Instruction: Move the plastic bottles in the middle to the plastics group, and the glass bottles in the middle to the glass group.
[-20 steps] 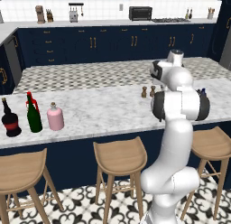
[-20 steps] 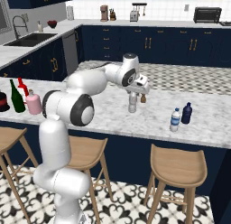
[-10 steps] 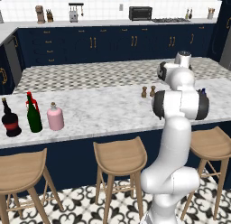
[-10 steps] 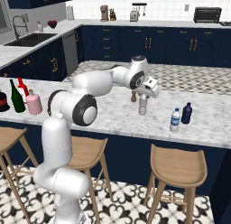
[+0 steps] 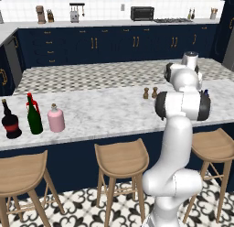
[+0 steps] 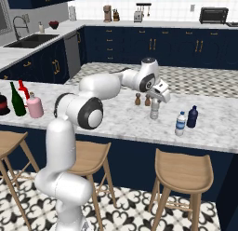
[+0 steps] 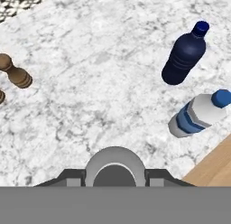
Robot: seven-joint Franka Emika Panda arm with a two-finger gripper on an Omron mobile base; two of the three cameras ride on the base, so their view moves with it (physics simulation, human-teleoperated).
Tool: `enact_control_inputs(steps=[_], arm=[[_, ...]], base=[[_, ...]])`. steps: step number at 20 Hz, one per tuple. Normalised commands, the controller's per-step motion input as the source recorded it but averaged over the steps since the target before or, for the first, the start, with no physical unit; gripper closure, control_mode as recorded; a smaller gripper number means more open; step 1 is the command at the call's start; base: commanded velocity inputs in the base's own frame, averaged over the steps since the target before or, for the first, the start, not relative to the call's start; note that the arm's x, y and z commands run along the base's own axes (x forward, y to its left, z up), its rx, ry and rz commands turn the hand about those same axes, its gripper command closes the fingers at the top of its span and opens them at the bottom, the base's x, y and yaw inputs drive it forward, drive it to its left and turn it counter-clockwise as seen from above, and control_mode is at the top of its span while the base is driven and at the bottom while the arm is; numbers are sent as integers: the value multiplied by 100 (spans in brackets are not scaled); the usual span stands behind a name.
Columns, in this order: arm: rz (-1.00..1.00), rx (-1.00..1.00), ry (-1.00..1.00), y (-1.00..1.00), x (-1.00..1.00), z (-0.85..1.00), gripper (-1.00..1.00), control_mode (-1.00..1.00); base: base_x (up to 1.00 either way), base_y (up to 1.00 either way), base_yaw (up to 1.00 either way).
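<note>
The pincer is clamped on a small pale grey bottle, holding it upright low over the marble counter, just in front of the two brown shakers. Seen from the hand, the bottle's round top sits between the finger tips at the bottom of the picture, with counter showing past it, so I cannot tell whether its base touches the marble or hangs just above. The upright hold makes sense: a slim bottle set down straight is less likely to tip. A little further along the counter, near its front edge, stand the clear water bottle with blue cap and label and a dark blue bottle beside it; both also show ahead of the pincer from the hand, apart from the held bottle. That is the plastics end, so the pale bottle looks to be on its way there and not yet placed. At the far other end, the green wine bottle and pink flask stand close beside the red bottle and the squat black bottle. The likely next need is a short carry toward the water bottle, stopping clear of both so nothing is knocked.
</note>
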Motion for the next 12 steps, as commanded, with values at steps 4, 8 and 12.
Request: enact_control_inputs(steps=[4,8,12], arm=[[-14,0,0,-14,-1,0,100,-100],[-14,0,0,-26,-8,0,100,-100],[-12,0,0,-26,-12,0,100,-100]], base=[[0,0,0],[0,0,0],[0,0,0]])
